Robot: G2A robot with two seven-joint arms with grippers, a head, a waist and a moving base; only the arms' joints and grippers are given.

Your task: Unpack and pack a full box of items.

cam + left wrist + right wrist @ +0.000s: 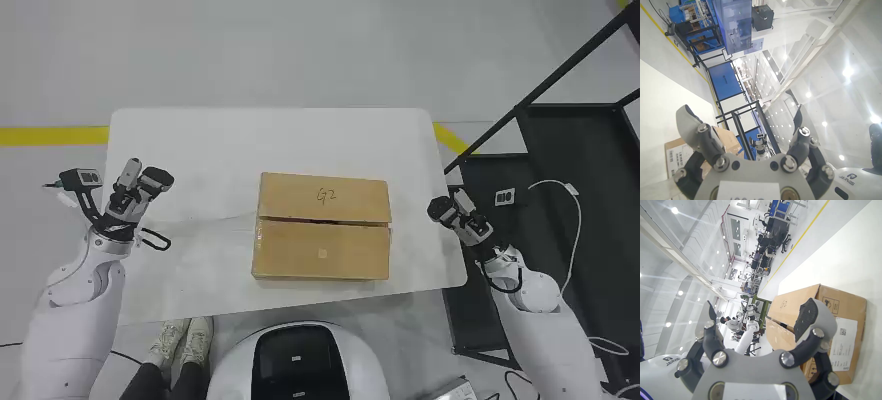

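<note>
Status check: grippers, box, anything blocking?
Left gripper open, empty, off the box's left end. Right gripper open, empty, off its right end. Box on table, flaps closed, untouched. Nothing seen blocking either approach.

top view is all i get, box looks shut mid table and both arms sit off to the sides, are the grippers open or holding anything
Observer: Both are open and empty. The left gripper and the right gripper each have their fingers spread with nothing between them.
Operator: ok and is the box actually sealed, from above i just see a seam
Observer: It does not look sealed. In the right wrist view a dark gap shows along the seam between the top flaps of the box, so the flaps are not lying tight together.
</note>
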